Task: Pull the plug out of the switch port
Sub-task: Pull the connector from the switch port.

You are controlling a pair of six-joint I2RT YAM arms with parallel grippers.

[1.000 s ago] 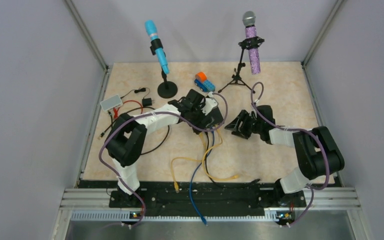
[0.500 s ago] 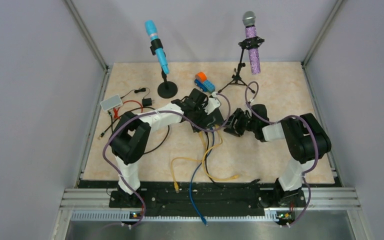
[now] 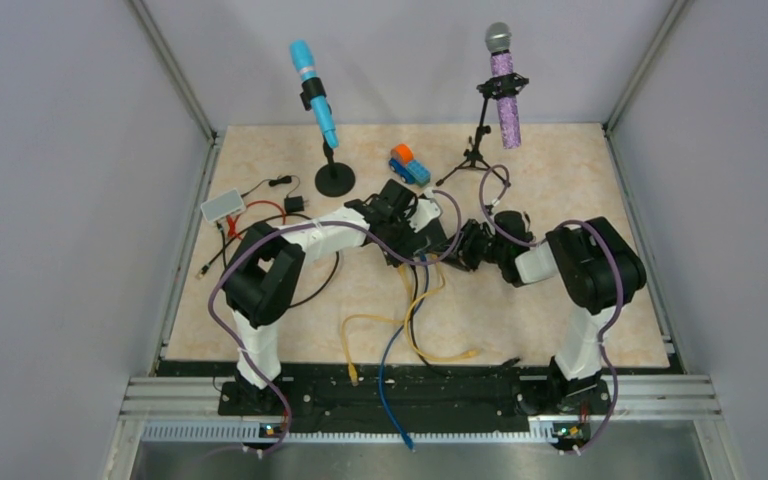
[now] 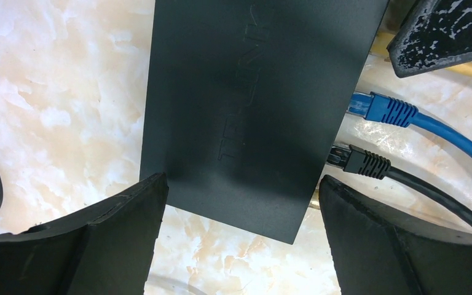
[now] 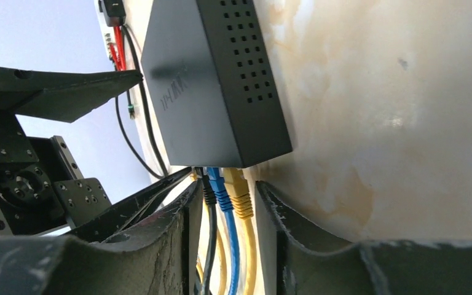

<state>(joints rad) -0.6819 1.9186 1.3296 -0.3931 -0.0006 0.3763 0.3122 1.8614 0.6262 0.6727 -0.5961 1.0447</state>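
The switch [image 4: 239,110] is a flat black box lying on the marbled table; it also shows in the top view [image 3: 426,236] and the right wrist view [image 5: 215,86]. Four plugs sit side by side in its port edge: yellow, blue [image 5: 220,186], black and a second yellow. The blue plug [image 4: 384,109] and black plug [image 4: 361,163] show from the left wrist too. My right gripper [image 5: 227,187] is at the near yellow plug only, jaws narrow, with a sliver of gap beside it. My left gripper [image 4: 243,184] stands wide open over the switch's other end.
A blue microphone [image 3: 315,95] on a round base and a purple microphone [image 3: 503,85] on a tripod stand at the back. An orange-blue toy [image 3: 409,164] lies between them. A white box [image 3: 222,206] with red and black leads is at the left. Loose cables [image 3: 415,340] trail toward the front edge.
My right arm has swung left from mid-table to the switch's port edge, and its jaws have narrowed round the near yellow plug. The left gripper has stayed over the switch.
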